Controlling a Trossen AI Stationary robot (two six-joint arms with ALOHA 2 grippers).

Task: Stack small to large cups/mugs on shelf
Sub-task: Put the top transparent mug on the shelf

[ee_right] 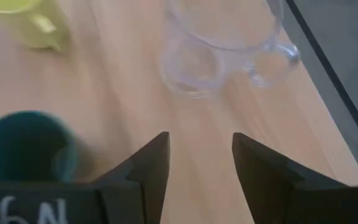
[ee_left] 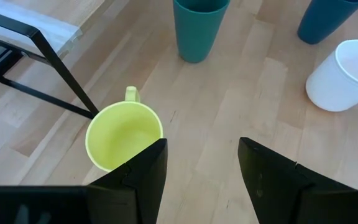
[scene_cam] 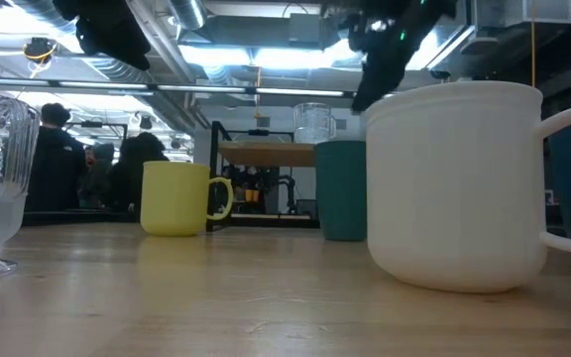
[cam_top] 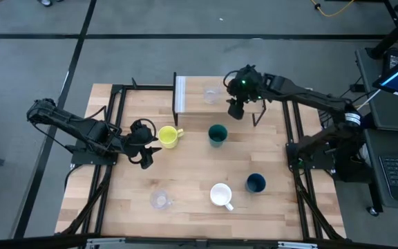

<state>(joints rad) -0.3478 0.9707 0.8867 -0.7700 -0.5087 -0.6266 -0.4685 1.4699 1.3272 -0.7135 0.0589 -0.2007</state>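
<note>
One clear glass [cam_top: 213, 95] stands on the shelf [cam_top: 197, 102]; it also shows in the right wrist view [ee_right: 222, 43] and the low view [scene_cam: 313, 121]. My right gripper [cam_top: 237, 108] hangs open just right of this glass, above the shelf [ee_right: 201, 162]. My left gripper [cam_top: 146, 146] is open and empty, raised above the table just left of the yellow mug [cam_top: 169, 136], which shows beside one finger in the left wrist view [ee_left: 124, 134]. The teal cup [cam_top: 218, 135], dark blue cup [cam_top: 256, 182], white mug [cam_top: 221, 195] and second clear glass [cam_top: 159, 200] stand upright on the table.
The shelf's black legs [ee_left: 61, 68] stand close behind the yellow mug. Black frame rails [cam_top: 112, 131] run along both table sides. People show in the room beyond the table [scene_cam: 57, 149]. Bare wood lies between the yellow mug and the near cups.
</note>
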